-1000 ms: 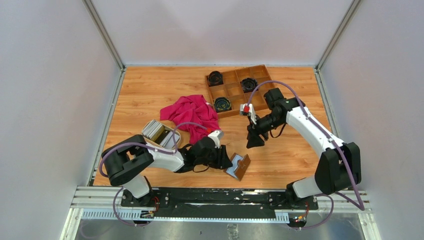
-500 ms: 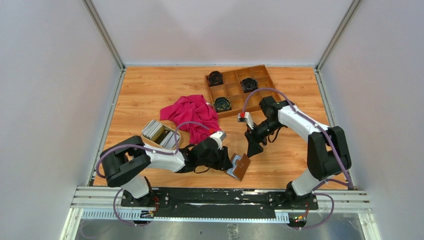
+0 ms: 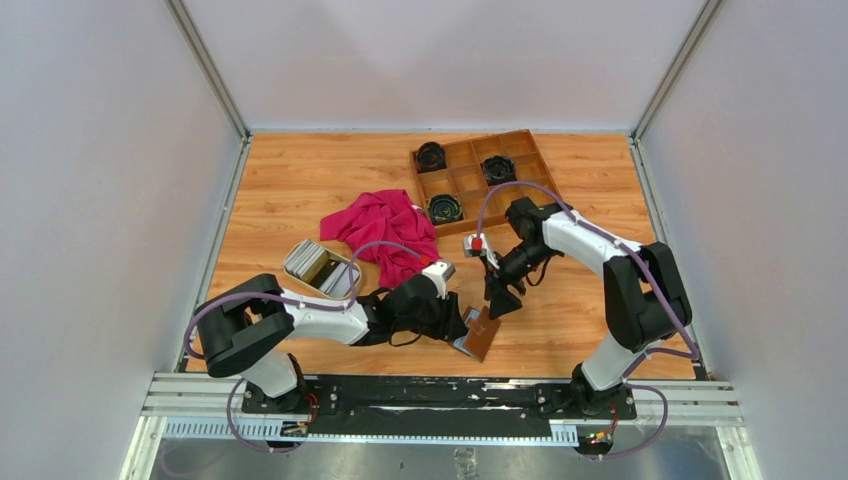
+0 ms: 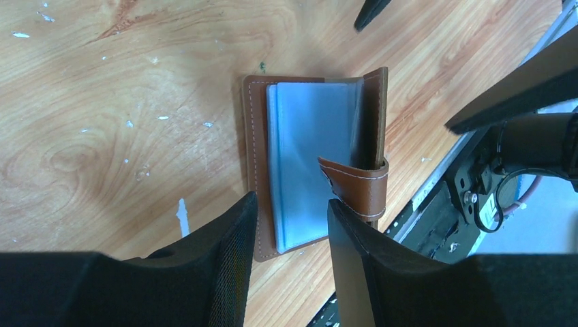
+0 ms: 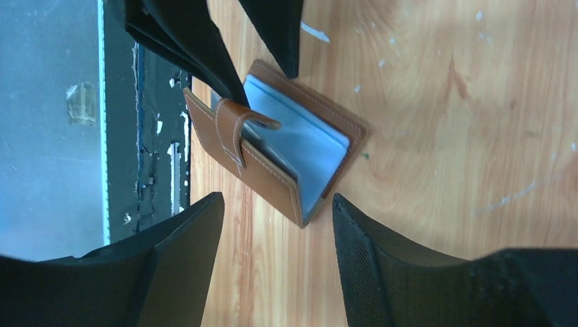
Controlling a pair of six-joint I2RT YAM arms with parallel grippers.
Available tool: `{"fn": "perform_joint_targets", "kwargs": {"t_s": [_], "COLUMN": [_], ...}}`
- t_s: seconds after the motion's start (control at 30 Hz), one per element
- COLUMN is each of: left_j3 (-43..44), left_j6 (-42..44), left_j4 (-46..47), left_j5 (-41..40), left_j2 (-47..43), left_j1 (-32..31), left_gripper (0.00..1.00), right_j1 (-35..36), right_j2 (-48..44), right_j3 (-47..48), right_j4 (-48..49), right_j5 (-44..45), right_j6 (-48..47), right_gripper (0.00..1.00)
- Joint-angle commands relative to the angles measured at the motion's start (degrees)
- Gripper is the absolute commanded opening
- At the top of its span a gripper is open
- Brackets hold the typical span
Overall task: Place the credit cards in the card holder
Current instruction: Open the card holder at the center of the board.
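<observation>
A: L side, status?
B: My left gripper (image 4: 292, 202) has its jaws parted, tips over one end of the card holder (image 4: 307, 136). Can't tell if they touch it.
A: R?
B: My right gripper (image 5: 277, 197) is spread wide above the holder, nothing in it.
A: Holder?
B: Open on the table (image 3: 300, 190) by the front edge, one flap (image 4: 373, 116) upright, tab (image 4: 354, 184) curled over.
A: Cards?
B: The credit cards (image 3: 318, 263) are stacked in the dish (image 3: 350, 272), well apart to the L.

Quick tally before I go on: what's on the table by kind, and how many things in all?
card holder: 1
stack of credit cards: 1
dish under the stack: 1
red cloth: 1
wooden tray: 1
black round items in the tray: 3
Total: 8
</observation>
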Motion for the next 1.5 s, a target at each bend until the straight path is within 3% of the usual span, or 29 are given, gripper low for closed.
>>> {"fn": "perform_joint_targets", "kwargs": {"t_s": [0.0, 0.13, 0.33, 0.47, 0.8, 1.03, 1.3, 1.47], "left_j3": [1.20, 1.24, 1.25, 0.44, -5.75, -8.91, -9.18, -5.72], "left_j6": [0.68, 0.33, 0.04, -0.05, 4.64, 10.88, 19.97, 25.83], "left_j4": [-0.25, -0.18, -0.17, -0.17, -0.10, -0.08, -0.06, -0.08], "left_j5": [-0.17, -0.09, -0.06, -1.01, -4.95, -2.72, 3.37, 11.05], "left_j2": [-0.88, -1.13, -1.52, -3.45, -14.24, -21.59, -24.63, -20.93], "left_j1": [-0.85, -1.17, -1.21, -1.26, 1.30, 6.32, 11.38, 12.53], "left_gripper": [0.47, 0.47, 0.47, 0.47, 0.54, 0.69, 0.84, 0.86], "right_j1": [4.38, 5.58, 6.38, 6.37, 6.37, 6.28, 6.23, 6.29], "right_j2": [-0.10, 0.00, 1.10, 0.43, -4.39, -7.62, -14.76, -17.59], "right_j3": [0.38, -0.93, -1.60, -1.50, 7.43, 8.39, 2.43, 2.17], "right_j4": [-0.80, -0.88, -1.76, -4.75, -13.29, -12.75, -11.69, -14.86], "right_j5": [-1.13, -1.81, -0.48, 1.04, 8.44, 8.07, 4.21, 1.85], "right_j6": [-12.13, -15.19, -17.33, -23.76, -42.56, -51.02, -63.19, -66.93], "right_gripper": [0.62, 0.53, 0.23, 0.02, 0.00, 0.00, 0.00, 0.00]}}
